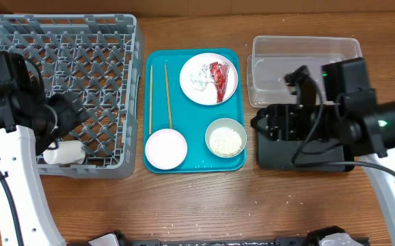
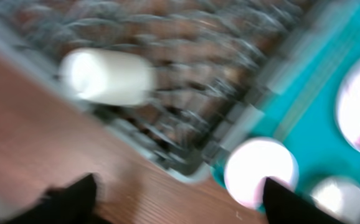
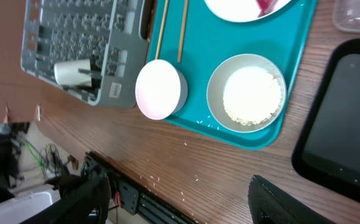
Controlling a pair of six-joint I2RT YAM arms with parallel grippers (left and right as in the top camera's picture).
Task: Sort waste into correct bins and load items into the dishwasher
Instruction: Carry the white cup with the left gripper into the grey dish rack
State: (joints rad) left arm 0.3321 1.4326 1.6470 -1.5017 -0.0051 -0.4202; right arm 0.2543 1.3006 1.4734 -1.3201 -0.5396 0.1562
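The left gripper (image 2: 179,182) hangs spread and empty above the grey dish rack (image 1: 102,55), where the white cup (image 1: 64,154) lies on its side (the rack's label (image 3: 114,91) is unreadable). The right gripper (image 3: 177,185), likewise spread and empty, is over the black tray (image 1: 267,161).

Grey lattice rack (image 1: 109,169), teal tray (image 1: 196,117); red wrapper (image 1: 218,78), black tray (image 1: 279,156)

A wooden table (image 1: 204,205) of warm brown, its grain running left to right, fills the overhead view. Along its near edge lies a dark rail (image 1: 218,242) (flecked with pale specks). Past that edge, in the right wrist view, tangled cables (image 3: 33,152) sit in dim space. The light is even, with faint shadows.
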